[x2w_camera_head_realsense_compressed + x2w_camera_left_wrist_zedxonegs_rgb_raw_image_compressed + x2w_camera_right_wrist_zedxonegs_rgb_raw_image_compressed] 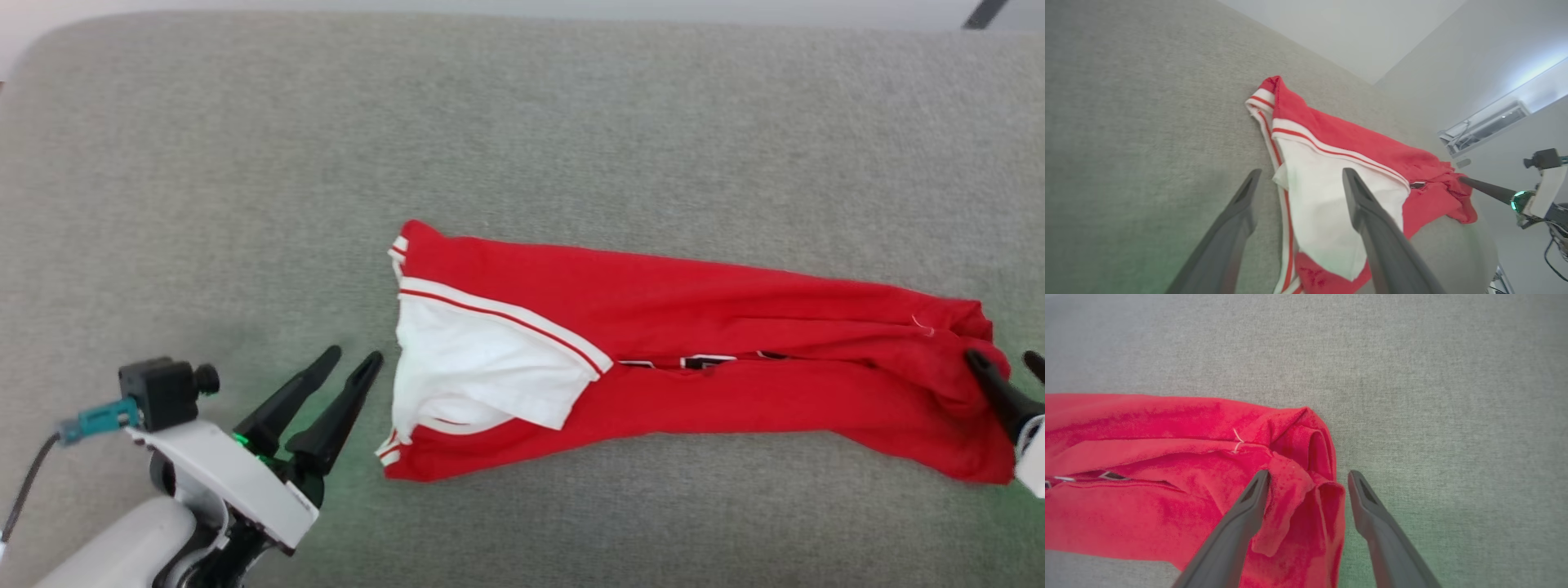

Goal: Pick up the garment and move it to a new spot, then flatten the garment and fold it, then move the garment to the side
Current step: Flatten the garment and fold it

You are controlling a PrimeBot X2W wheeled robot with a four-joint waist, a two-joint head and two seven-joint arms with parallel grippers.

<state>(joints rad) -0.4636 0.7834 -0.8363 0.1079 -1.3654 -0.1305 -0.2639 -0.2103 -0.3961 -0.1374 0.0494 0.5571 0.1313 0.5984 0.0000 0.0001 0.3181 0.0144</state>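
The garment (694, 327), a red jersey with a white sleeve and striped trim, lies folded into a long band across the grey surface. A strip of black-white print shows along its middle fold. My left gripper (354, 355) stands open just left of the sleeve end, with nothing between its fingers. In the left wrist view the left gripper (1301, 172) hovers over the edge of the white sleeve of the garment (1331, 130). My right gripper (1002, 357) is open at the garment's right end. There the right gripper (1309, 473) straddles a rumpled corner of the garment (1147, 457).
A grey fabric-covered surface (522, 122) spreads wide around the jersey, with its far edge at the top of the head view. In the left wrist view a dark finger of the right arm (1486, 188) and its wrist camera (1545, 158) show beyond the jersey's far end.
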